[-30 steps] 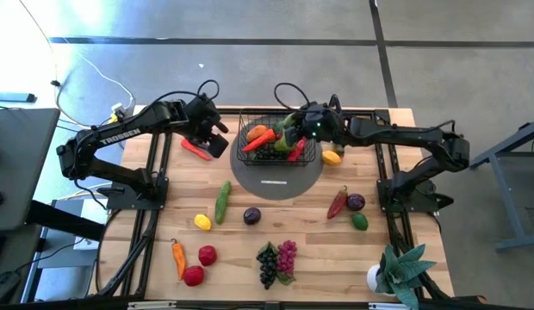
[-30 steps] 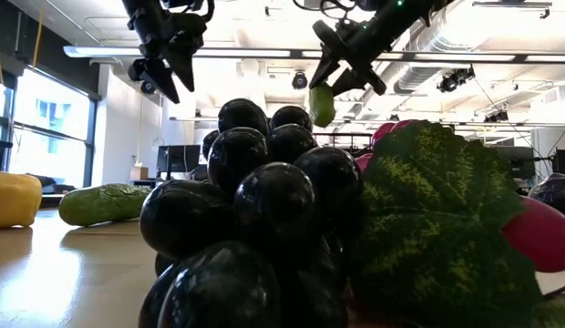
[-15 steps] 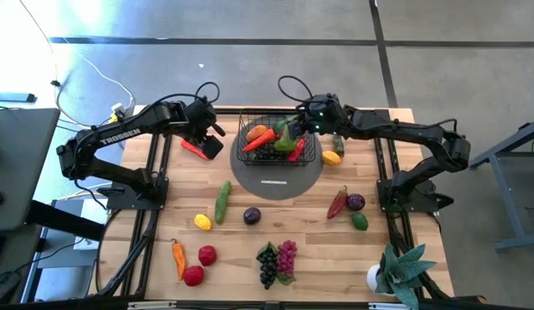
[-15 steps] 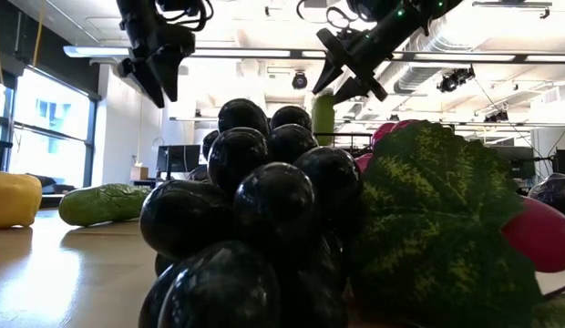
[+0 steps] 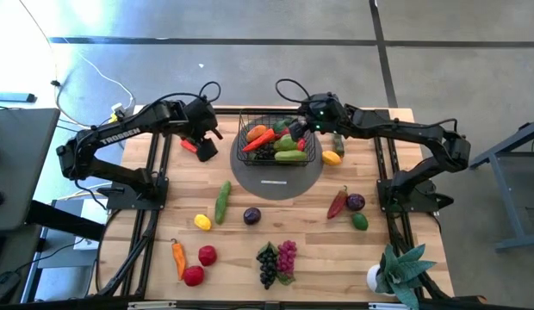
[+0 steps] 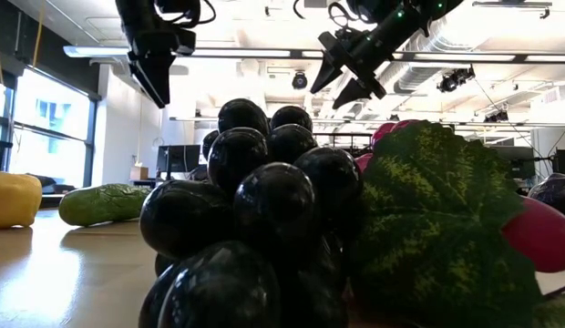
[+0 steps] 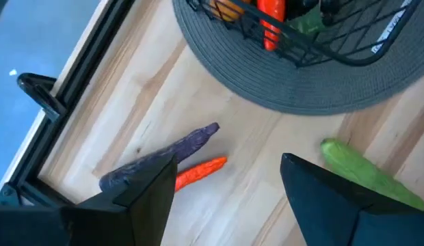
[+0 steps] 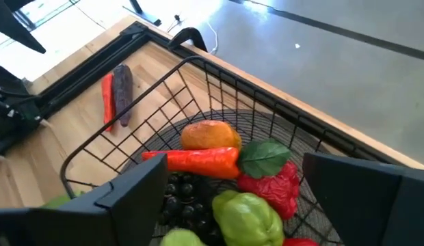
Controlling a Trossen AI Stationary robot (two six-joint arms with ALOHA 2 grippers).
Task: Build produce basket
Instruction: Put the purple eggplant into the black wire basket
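Observation:
The black wire basket (image 5: 243, 138) stands on a grey round mat (image 5: 276, 179) at the table's far middle. It holds an orange (image 8: 210, 134), a red-orange chili (image 8: 198, 160), a red pepper (image 8: 270, 184), green pieces (image 8: 246, 215) and dark grapes (image 8: 188, 201). My right gripper (image 5: 296, 129) (image 8: 246, 198) hangs open over the basket's far right part. My left gripper (image 5: 207, 145) (image 7: 229, 198) hangs open, pointing down, above a red chili (image 7: 200, 172) and a purple piece (image 7: 157, 158) lying on the wood left of the mat.
More produce lies on the table: a cucumber (image 5: 222, 201), a lemon (image 5: 202, 221), grapes (image 5: 267, 263), tomatoes (image 5: 207, 255), an orange pepper (image 5: 178, 256), a yellow piece (image 5: 332, 158), a dark red chili (image 5: 338, 202) and a lime (image 5: 360, 221). A potted plant (image 5: 400, 271) stands near right.
My right gripper has opened over the basket and let go of a green piece, which has dropped from its fingers into the basket. The gripper has shifted a little toward the table's far edge. My left gripper has rolled about its own axis while staying in place.

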